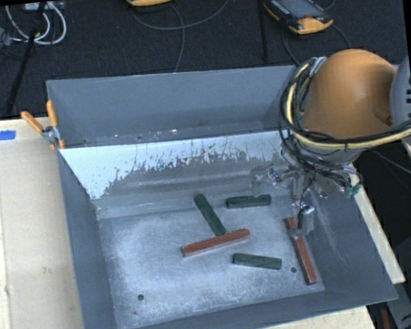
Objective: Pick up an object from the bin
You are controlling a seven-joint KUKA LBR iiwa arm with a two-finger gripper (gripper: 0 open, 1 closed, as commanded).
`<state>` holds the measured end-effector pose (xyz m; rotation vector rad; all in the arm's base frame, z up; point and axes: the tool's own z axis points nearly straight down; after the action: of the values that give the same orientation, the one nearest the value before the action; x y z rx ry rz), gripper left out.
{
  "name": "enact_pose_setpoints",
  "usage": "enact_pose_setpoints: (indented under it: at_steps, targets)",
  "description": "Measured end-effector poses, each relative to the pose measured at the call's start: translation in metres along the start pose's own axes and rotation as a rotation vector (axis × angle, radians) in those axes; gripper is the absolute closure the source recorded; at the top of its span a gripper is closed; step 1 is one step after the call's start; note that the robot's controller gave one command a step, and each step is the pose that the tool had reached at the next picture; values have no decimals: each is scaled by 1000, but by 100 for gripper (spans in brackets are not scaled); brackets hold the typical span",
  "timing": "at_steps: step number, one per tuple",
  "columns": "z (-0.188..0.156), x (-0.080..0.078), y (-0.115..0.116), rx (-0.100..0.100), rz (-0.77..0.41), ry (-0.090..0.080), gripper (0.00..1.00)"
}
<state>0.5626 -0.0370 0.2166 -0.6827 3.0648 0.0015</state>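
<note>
I see my gripper (pixel 304 214) at the upper end of a red-brown stick (pixel 303 261), lower right of the bin (pixel 184 103); spread or pressed together, I cannot tell.

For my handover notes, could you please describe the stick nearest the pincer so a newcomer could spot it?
In the grey bin, look along the wall on the view's right, where the pincer hangs. Just below it lies a reddish-brown stick running nearly along that wall. The other reddish-brown stick lies mid-floor, almost crosswise; the rest are dark green sticks.
</note>
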Motion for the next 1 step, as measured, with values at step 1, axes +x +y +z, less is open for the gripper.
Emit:
enact_pose_setpoints:
  at_steps: [1]
  targets:
    - [148, -20, 72, -6, -17, 9, 0]
